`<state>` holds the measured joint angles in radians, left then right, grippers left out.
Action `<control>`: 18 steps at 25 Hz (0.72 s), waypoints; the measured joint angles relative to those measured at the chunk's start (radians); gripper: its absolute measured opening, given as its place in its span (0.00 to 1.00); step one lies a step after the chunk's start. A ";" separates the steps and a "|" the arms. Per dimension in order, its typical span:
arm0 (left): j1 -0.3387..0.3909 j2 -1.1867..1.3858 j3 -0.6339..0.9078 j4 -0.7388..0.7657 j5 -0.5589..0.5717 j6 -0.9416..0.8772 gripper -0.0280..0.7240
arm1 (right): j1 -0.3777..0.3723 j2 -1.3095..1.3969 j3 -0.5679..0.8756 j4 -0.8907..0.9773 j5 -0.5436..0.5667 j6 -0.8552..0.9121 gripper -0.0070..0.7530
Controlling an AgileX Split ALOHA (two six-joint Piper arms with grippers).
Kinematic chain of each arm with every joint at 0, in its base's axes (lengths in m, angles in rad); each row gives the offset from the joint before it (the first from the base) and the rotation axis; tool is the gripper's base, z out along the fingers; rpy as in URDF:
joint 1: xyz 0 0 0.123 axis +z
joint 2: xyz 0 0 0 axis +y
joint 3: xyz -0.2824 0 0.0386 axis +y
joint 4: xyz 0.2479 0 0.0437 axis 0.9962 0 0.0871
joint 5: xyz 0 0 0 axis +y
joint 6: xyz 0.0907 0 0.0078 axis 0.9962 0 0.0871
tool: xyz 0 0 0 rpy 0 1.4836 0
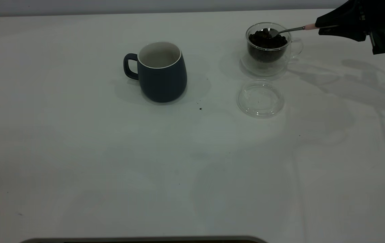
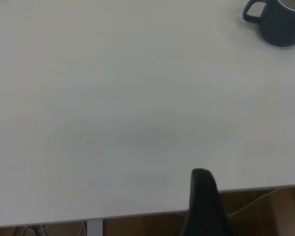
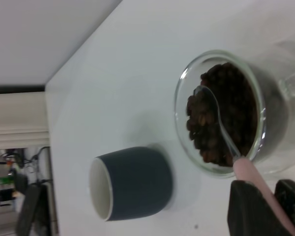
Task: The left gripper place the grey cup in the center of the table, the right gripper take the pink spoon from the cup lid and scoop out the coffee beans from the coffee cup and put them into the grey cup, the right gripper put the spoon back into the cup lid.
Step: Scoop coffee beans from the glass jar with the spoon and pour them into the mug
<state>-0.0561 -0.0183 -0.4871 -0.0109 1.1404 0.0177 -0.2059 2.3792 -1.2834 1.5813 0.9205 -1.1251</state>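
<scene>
The grey cup (image 1: 161,71) stands upright mid-table, handle to the left, inside empty; it also shows in the left wrist view (image 2: 280,20) and the right wrist view (image 3: 130,183). The clear coffee cup (image 1: 268,48) holds dark coffee beans (image 1: 267,42) at the back right. My right gripper (image 1: 326,26) is shut on the pink spoon (image 1: 292,29) by its pink handle. The spoon's metal bowl rests on the beans inside the cup (image 3: 209,105). The empty cup lid (image 1: 260,98) lies in front of the coffee cup. My left gripper shows only one finger (image 2: 205,204) at the table edge.
The white table (image 1: 111,162) has a few dark specks, one (image 1: 200,108) between mug and lid. The table's edge and wooden floor show in the left wrist view (image 2: 265,211).
</scene>
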 joint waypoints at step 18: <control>0.000 0.000 0.000 0.001 0.000 0.000 0.79 | -0.082 0.145 -0.008 0.096 0.210 0.086 0.15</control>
<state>-0.0561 -0.0183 -0.4871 -0.0100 1.1404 0.0177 -0.2875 2.5241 -1.2916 1.6777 1.1301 -1.0386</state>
